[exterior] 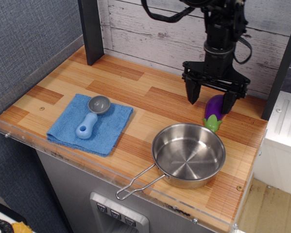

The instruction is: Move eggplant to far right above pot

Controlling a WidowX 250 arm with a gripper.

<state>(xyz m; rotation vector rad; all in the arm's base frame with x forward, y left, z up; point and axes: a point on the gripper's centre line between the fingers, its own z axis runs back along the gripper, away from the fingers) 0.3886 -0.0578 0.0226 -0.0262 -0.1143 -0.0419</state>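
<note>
Nearest me I see the pot (188, 154) at the counter's front right. Just behind its far rim the eggplant (213, 109) lies on the wood, stem toward the pot. My gripper (211, 97) hangs above, fingers spread, holding nothing.

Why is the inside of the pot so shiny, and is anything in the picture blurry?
In the observation.image view, the pot mirrors the room light in bright rings; the eggplant shows a small glossy highlight; the end effector casts only a soft shadow on the wood, and everything looks sharp.
</note>
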